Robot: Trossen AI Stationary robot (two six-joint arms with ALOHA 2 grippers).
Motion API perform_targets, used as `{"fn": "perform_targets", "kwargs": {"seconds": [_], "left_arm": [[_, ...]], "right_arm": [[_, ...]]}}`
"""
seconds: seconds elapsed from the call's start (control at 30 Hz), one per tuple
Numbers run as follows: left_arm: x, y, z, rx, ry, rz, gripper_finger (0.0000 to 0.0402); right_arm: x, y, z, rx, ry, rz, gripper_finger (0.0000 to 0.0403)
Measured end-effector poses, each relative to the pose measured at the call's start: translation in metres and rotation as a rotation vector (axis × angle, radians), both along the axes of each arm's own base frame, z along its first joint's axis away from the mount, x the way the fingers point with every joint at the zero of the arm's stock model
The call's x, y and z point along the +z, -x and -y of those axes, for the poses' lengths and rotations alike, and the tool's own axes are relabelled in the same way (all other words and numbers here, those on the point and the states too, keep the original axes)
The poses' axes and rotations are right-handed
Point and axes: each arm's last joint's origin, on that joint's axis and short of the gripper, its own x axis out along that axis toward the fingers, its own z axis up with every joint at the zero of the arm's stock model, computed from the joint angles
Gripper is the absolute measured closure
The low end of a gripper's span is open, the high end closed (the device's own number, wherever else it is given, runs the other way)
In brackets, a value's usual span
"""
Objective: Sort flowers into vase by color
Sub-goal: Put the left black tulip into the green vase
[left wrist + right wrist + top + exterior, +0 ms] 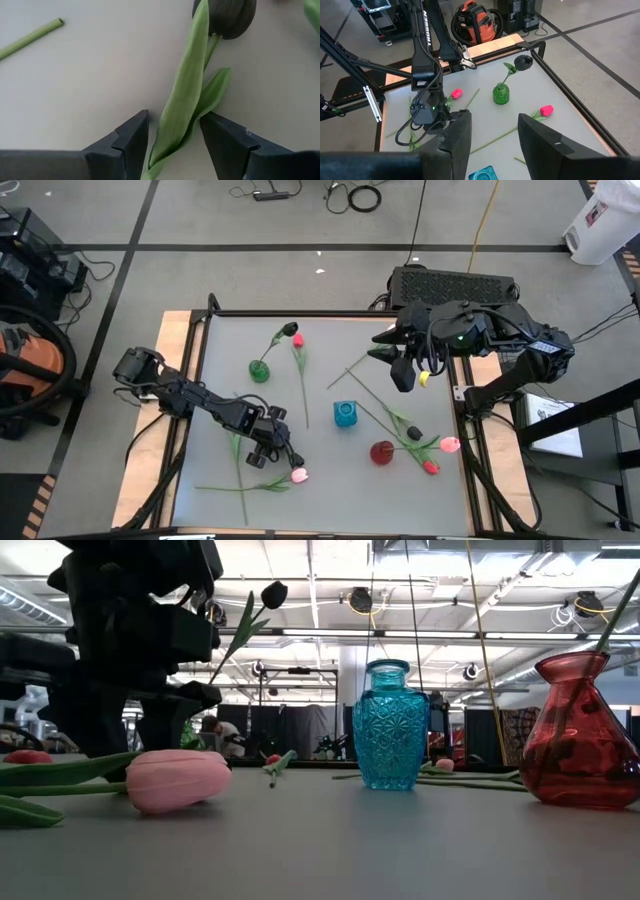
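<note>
**Now: left tool straddles a dark tulip, right tool hangs empty**

Down at the front-left of the table (190,470), the left tool (268,442) is low over the surface w/ fingers (131,145) apart. A near-black tulip (225,17) lies between them: its leaf and stem run through the gap, bud beyond the tips. Fingers not closed on it; contact can't be told.

Right tool (400,370) sits high over the back-right part of the table, fingers partly apart, nothing between them.

Flowers and vases:
- Pink tulip (298,475) lies flat just beside the left tool, stem running left along the front edge. In the low view it's the big pink bud (178,780) on the table.
- Green vase (259,370) at back-left centre holds a dark-headed tulip (290,330); a pink/red-headed tulip (297,341) lies on the table just beside it.
- Blue vase (345,414) at centre, looks empty from above.
- Red vase (382,452) front-right of blue one; low view shows a stem (612,625) leaning out of it.
- Near red vase, loose on the table: a dark bud (414,434), a red bud; a pink bud (450,444) is on the stem in the vase, stems crossing.
- Bare stem lies near the right tool.
</note>
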Motion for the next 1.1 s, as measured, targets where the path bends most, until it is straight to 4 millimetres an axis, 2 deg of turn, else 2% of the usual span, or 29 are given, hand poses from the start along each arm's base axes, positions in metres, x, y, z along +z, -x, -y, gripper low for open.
{"fn": "perform_targets", "kwargs": {"seconds": [0.2,0.3,0.83,1.1], "left_arm": [[0.0,0.0,0.0,0.0,0.0,0.0,0.0213],[0.0,0.0,0.0,-0.001,0.001,-0.001,0.0226],[0.0,0.0,0.0,-0.002,0.004,0.0,0.0388],[0.012,0.003,-0.001,0.007,-0.002,0.043,0.0391]], "right_arm": [[0.0,0.0,0.0,0.001,0.002,0.0,0.025],[0.0,0.0,0.0,0.001,0.002,0.0,0.025],[0.0,0.0,0.0,0.002,0.006,-0.001,0.025],[0.0,0.0,0.0,0.01,0.018,-0.004,0.025]]}}
